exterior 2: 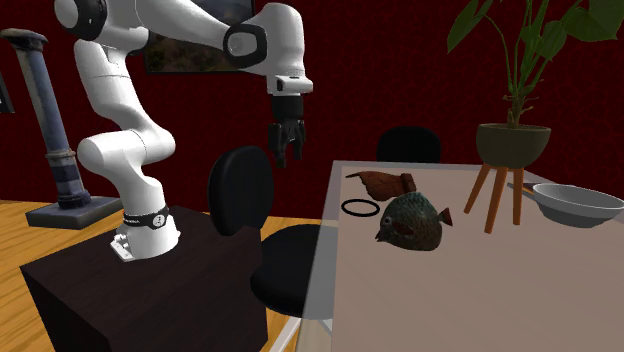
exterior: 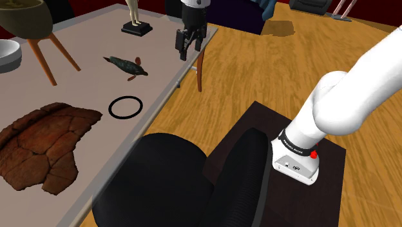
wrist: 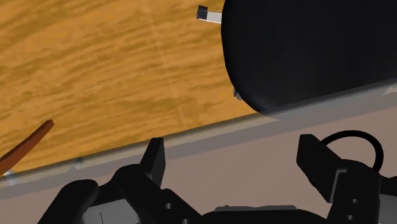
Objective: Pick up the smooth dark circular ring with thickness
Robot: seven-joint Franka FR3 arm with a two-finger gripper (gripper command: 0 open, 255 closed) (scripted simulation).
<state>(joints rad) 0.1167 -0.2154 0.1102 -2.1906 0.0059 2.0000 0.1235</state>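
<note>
In the shoulder view, the black ring lies flat on the pale table. It is at about 7 o'clock from the gripper, well apart from it. The gripper hangs above the table's edge with its fingers pointing down and nothing between them. A dark fish figurine lies at 12 o'clock from the ring, and a cracked brown shell at 8 o'clock. A black office chair stands at 5 o'clock, off the table. The white arm rises from the dark stand.

In the second exterior view, the gripper hangs in the air beside the table, its jaws parted and empty. The ring rests on the tabletop at about 4 o'clock from it. The fish figurine sits just beside the ring at 3 to 4 o'clock, and the brown shell at 1 o'clock. A potted plant on wooden legs and a grey bowl stand farther along the table.

In the wrist view, the gripper is wide open over the table's edge, clasping nothing. The ring lies outside the gap, at roughly 3 o'clock from the gripper's midpoint, partly hidden by one finger. The office chair and the wooden floor lie beyond the edge.
</note>
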